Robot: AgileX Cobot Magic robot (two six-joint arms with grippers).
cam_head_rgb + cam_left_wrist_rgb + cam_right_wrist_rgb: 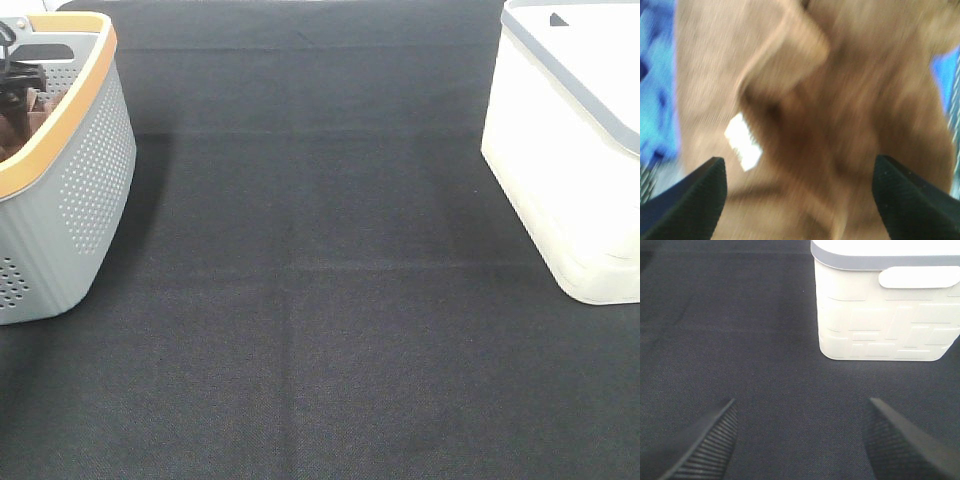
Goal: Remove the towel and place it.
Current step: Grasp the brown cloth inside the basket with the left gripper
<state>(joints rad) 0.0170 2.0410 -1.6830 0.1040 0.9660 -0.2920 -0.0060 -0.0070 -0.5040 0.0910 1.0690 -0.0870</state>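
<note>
towel reddish-brown, rumpled and folded, white tag showing.

Towel: soft napped cloth. Tabletop: matt, dark woven fabric. Basket: perforated matt plastic. Bin: smooth white plastic.

Baskets: two, namely one grey basket with an orange rim and one white basket with a grey rim. Towels: at least two, one blue and one reddish-brown, the latter carrying one white tag. Tools: two, the left tool and the right tool. Tabletop: one.
</note>
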